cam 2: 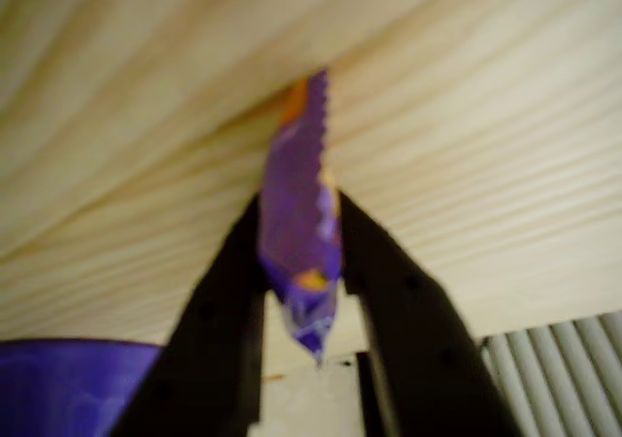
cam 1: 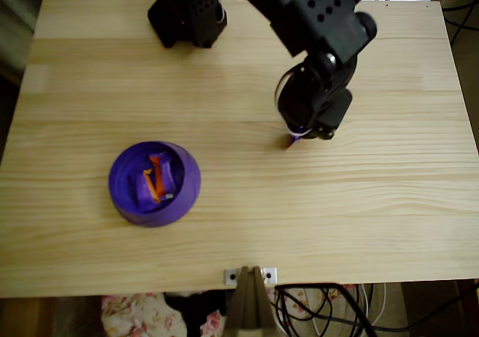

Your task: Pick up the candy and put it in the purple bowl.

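In the wrist view my gripper (cam 2: pixel 299 233) is shut on the candy (cam 2: pixel 299 214), a flat purple wrapper with orange patches that stands on edge between the two black fingers. From overhead, the black arm hangs over the table's right half, and a purple tip of the candy (cam 1: pixel 297 133) peeks out under the gripper (cam 1: pixel 303 131). The purple bowl (cam 1: pixel 187 174) sits at the lower left of the table, well apart from the gripper, with purple-and-orange wrapped sweets (cam 1: pixel 156 178) lying inside. The bowl's rim (cam 2: pixel 68 384) also shows at the wrist view's bottom left.
The arm's black base (cam 1: pixel 187 11) stands at the table's far edge. A metal bracket (cam 1: pixel 251 275) is clamped at the near edge, with cables below it. Bare pale wood (cam 1: pixel 337 217) lies between the gripper and the bowl.
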### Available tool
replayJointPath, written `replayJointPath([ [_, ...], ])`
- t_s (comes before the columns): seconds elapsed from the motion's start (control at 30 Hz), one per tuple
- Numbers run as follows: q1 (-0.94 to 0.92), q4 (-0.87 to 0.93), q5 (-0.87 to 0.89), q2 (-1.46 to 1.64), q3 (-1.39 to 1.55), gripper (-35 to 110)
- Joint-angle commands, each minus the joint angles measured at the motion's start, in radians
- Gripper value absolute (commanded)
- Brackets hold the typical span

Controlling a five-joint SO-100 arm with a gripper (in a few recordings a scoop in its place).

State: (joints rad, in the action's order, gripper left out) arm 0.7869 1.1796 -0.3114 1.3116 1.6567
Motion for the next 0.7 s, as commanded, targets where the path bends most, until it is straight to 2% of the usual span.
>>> replayJointPath([
  [0.0, -0.035, 0.054, -0.031, 0.095, -0.092, 3],
  [0.4, -0.196, 0.247, -0.075, 0.141, -0.285, 3],
  [0.67, -0.377, 0.311, -0.133, 0.183, -0.337, 3],
])
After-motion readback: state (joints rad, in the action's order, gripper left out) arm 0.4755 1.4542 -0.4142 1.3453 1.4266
